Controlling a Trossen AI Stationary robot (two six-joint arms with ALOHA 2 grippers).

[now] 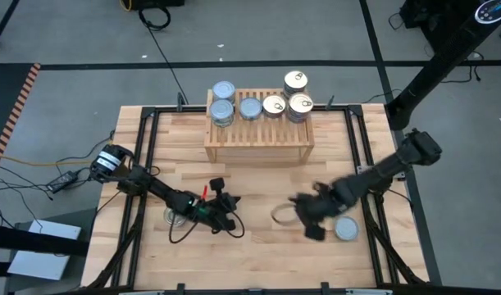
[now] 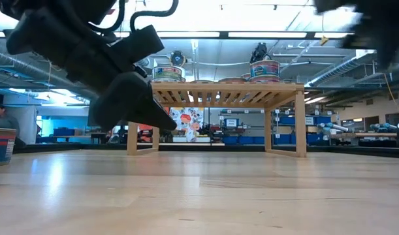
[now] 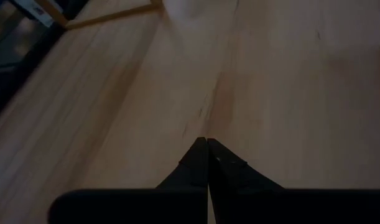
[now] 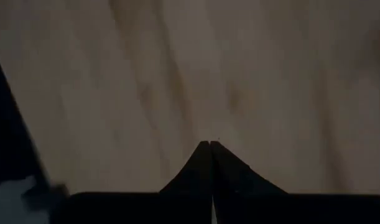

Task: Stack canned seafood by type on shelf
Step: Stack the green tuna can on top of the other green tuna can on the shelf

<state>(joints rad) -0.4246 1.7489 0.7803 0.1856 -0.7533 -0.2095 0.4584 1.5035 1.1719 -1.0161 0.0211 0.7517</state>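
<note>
Left arm: reaches in from the left edge of the table (image 1: 258,168), lying low across the near half.
Left hand (image 1: 227,215): in front of the table's middle, fingers (image 3: 196,163) pressed together, empty, pointing down at the boards.
Right arm: stretches from the far right corner of the table, angled down toward its near half.
Right hand (image 1: 303,211): right of the left hand, fingers (image 4: 205,163) closed tip to tip, empty.
</note>
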